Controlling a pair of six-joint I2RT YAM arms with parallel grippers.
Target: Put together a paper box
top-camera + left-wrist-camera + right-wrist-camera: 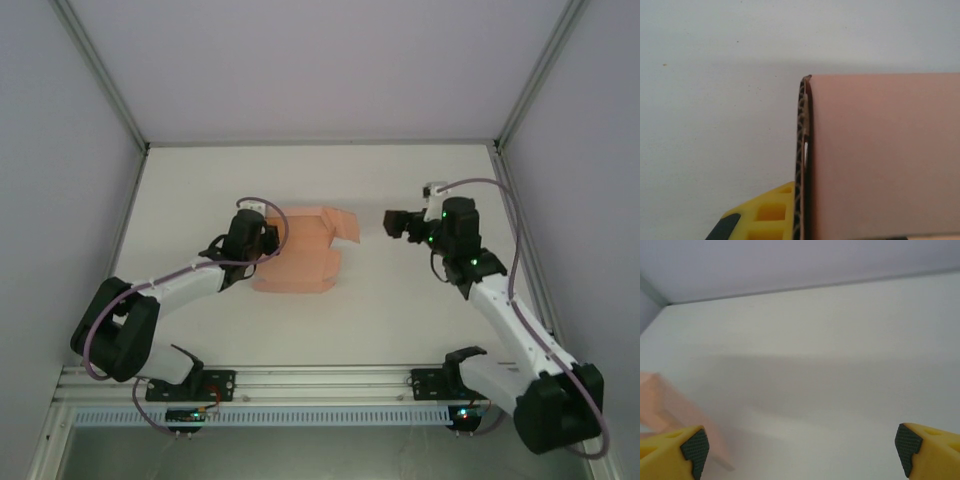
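The part-folded paper box (pixel 300 255) sits mid-frame on the counter (pixel 400 320), its left edge pinched by the left end effector (pixel 271 240); the right end effector (pixel 392 224) hangs spread, apart. That thin edge grip may slip or crease the card.

Bare table (pixel 400 180) behind, in front and right of the paper box (pixel 300 258); left edge blocked by clamped left fingers (pixel 771 215).

The left end effector (pixel 268 240) seemingly grips the paper box (pixel 305 258) edge; right end effector (pixel 391 224) hovers nearby.
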